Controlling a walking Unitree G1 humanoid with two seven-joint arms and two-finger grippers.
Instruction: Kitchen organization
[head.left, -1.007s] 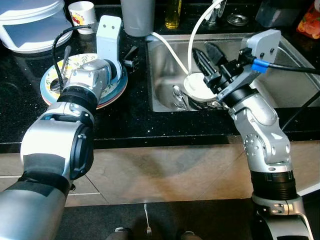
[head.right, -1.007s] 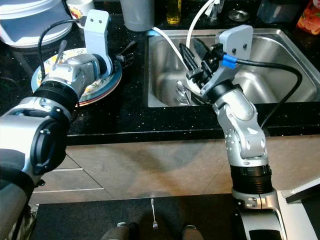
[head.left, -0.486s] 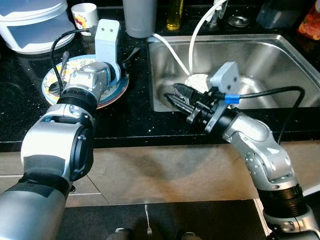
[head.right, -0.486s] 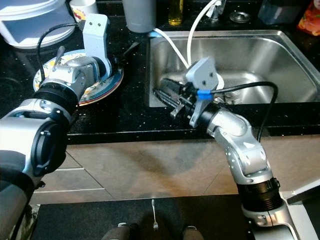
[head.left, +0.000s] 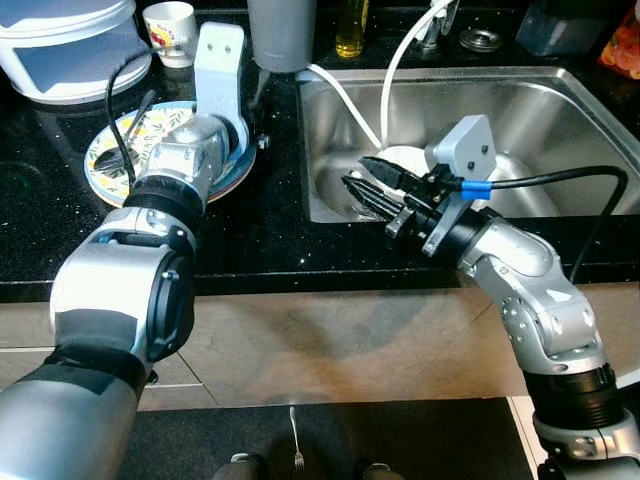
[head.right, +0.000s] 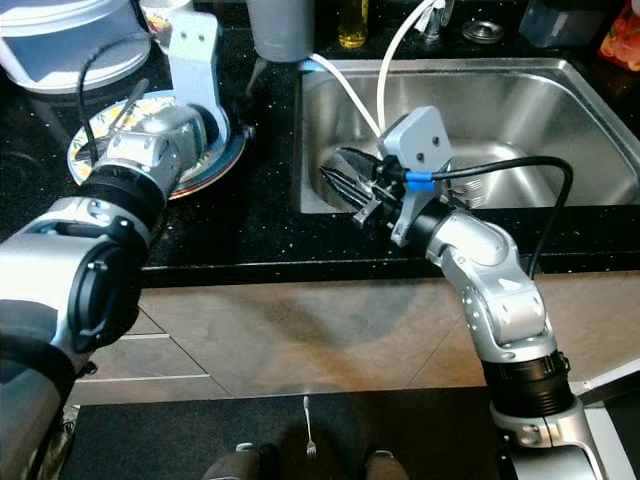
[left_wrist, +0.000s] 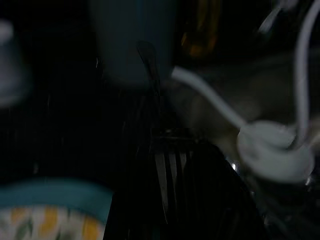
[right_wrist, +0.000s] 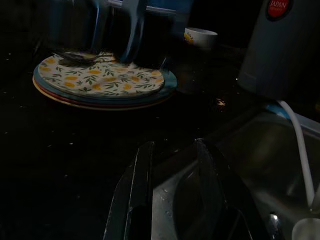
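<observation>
The black speckled worktop (head.left: 250, 225) lies bare along its near edge, between the stacked floral plates (head.left: 110, 160) on the left and the stainless steel sink (head.left: 560, 110). The sink's right half is open. Its left half is crowded by the right end effector (head.left: 362, 185), a white round dish (head.left: 400, 160) and two white hoses (head.left: 345, 100). A grey cylindrical container (head.left: 282, 30) and a white cup (head.left: 168, 25) block the far edge.

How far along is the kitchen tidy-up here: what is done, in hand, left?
Done: patterned plates sit stacked on the counter, a spoon on top. In hand: the left gripper reaches past them with a fork at its tip, grip too dark to judge; the right gripper, open and empty, is above the sink. Left: a white dish lies in the sink.
</observation>
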